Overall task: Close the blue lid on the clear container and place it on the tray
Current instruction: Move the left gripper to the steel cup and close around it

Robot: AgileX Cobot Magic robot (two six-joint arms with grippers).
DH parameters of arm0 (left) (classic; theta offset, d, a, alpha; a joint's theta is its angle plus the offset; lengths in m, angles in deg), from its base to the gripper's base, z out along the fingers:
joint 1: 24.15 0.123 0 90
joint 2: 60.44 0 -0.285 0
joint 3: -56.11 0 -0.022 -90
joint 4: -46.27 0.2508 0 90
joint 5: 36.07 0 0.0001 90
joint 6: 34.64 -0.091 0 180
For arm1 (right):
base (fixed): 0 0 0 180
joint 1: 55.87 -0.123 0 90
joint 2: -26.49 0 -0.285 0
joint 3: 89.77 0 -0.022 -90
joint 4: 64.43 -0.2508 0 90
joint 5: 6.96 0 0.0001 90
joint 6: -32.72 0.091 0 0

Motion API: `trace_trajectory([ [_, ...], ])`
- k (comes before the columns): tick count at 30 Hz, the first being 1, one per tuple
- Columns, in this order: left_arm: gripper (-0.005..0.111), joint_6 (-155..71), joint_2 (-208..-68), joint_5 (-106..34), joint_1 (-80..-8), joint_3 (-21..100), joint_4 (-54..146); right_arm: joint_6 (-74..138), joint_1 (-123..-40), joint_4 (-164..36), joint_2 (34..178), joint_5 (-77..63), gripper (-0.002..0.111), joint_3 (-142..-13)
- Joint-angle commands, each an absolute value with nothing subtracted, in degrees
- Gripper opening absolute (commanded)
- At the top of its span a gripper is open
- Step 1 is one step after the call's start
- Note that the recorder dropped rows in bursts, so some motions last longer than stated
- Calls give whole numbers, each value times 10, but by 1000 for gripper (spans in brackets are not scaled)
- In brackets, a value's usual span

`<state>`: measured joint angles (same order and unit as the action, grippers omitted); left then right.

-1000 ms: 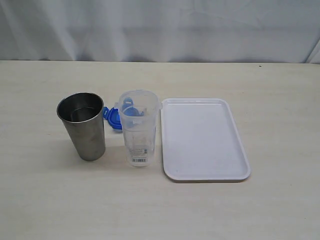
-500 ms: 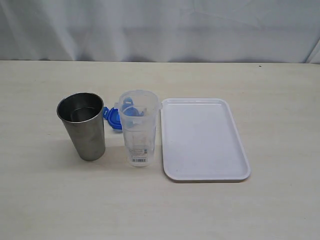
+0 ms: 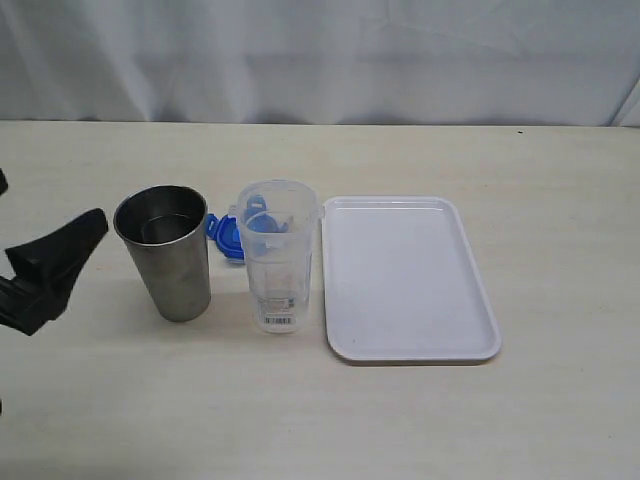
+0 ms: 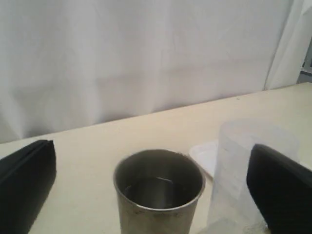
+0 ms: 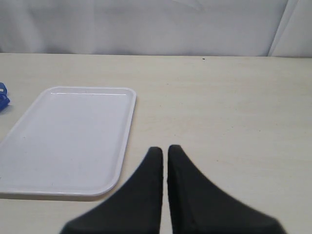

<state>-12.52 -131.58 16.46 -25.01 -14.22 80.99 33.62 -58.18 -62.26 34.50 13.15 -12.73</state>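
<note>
The steel cup (image 3: pixel 180 280) stood straight ahead of the left gripper (image 4: pixel 151 156), framed by its wide-spread jaws. It blocked the direct line to the blue lid (image 3: pixel 222 238), which was tucked just beyond it beside the clear container (image 3: pixel 278 265). Ahead of the right gripper (image 5: pixel 163 150), jaws together, bare table (image 5: pixel 234 107) lay open, and the tray (image 5: pixel 68 136) sat off to one side.

Right gripper (image 5: pixel 165 149) hung closed over pale table (image 5: pixel 234 97), white tray (image 5: pixel 68 136) lay at 10 o'clock, edge of blue lid (image 5: pixel 2 95) showed past it.
</note>
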Motion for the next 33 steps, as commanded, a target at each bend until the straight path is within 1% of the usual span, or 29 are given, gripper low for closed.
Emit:
trace_trajectory([
  [1,100,-163,-1418,261,-251,-139,822,336,-580,-623,343,129,4,-126],
  [5,100,-190,-1489,297,-251,-139,827,336,-580,-623,343,129,4,-126],
  [14,100,-215,-1609,306,-251,-109,816,336,-580,-623,343,129,4,-126],
  [18,100,-238,-1642,308,-251,-91,863,336,-580,-623,343,129,4,-126],
  [33,100,-243,-1773,314,-251,-18,894,336,-580,-623,343,129,4,-126],
])
